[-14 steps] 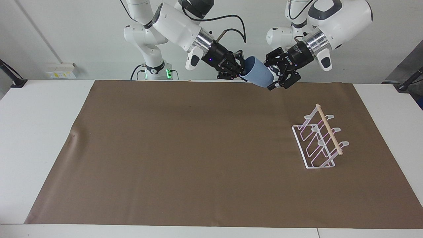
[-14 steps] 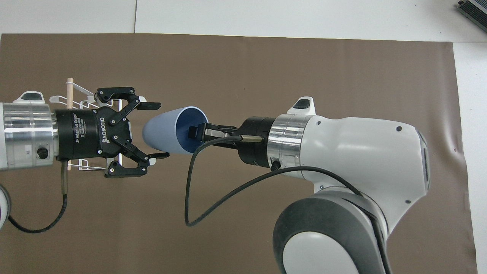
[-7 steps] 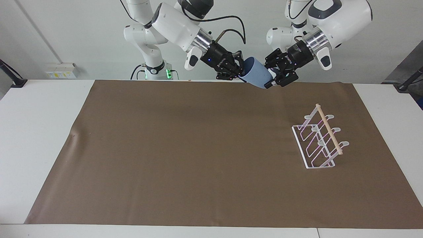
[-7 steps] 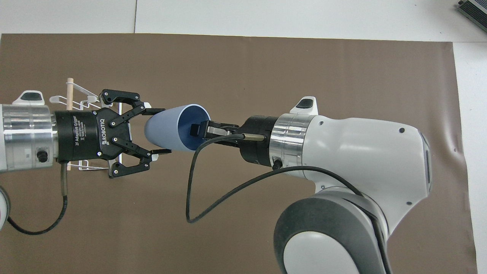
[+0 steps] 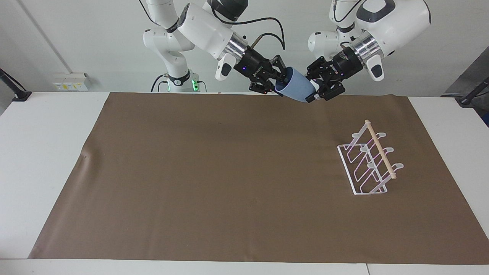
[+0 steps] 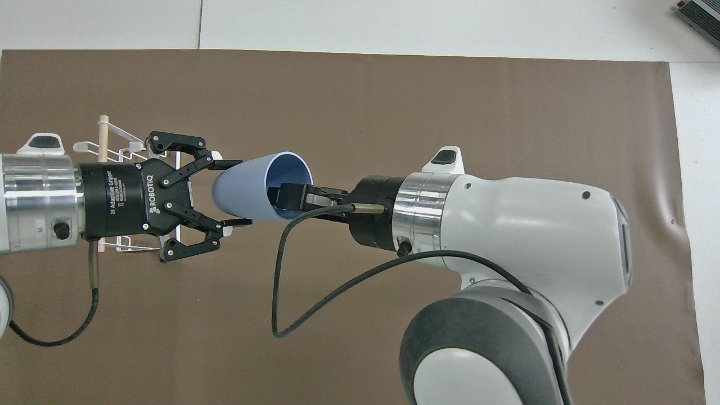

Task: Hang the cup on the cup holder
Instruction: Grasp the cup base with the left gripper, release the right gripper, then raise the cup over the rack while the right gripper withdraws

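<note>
Your left gripper (image 6: 232, 193) has just clamped its jaws on the cup (image 6: 247, 188)'s base while your right gripper (image 6: 288, 198)'s jaws start parting at the rim, so the handover is nearly done.

My left gripper (image 6: 233, 193) clamped the light blue tapered plastic cup's (image 6: 247, 188) base; my right gripper's (image 6: 284, 197) fingers loosened at its rim, three o'clock side.

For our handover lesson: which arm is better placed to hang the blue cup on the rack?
Left, probably: the left end effector clamps the base of the cup, and the cup holder stands toward the left arm's end of the table. The right end effector sits at its rim.
</note>
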`<action>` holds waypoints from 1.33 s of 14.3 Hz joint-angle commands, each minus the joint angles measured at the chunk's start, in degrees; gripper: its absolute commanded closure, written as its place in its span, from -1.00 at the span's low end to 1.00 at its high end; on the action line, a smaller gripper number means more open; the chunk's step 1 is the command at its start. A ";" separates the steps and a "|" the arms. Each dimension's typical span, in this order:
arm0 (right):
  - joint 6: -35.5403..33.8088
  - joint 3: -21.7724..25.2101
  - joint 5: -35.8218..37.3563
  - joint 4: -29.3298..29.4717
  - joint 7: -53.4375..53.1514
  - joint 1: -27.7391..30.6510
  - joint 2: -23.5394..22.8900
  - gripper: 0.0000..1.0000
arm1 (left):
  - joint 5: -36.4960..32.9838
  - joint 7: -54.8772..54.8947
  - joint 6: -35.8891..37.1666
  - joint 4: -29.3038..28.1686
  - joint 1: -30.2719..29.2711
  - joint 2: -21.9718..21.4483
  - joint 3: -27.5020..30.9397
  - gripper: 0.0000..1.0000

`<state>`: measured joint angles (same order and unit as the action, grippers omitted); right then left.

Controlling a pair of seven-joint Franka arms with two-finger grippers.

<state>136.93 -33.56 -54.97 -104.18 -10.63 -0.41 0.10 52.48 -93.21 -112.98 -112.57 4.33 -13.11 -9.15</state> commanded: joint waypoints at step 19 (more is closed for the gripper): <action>-4.37 15.89 24.17 3.62 16.52 1.73 -0.36 -1.00 | -59.84 8.55 -5.13 -0.20 0.95 -0.25 -7.29 1.00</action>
<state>135.70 -18.92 -36.13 -102.84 4.74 1.12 0.07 -2.77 -86.55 -115.55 -112.65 4.99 -13.02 -16.59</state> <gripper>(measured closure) 0.000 0.269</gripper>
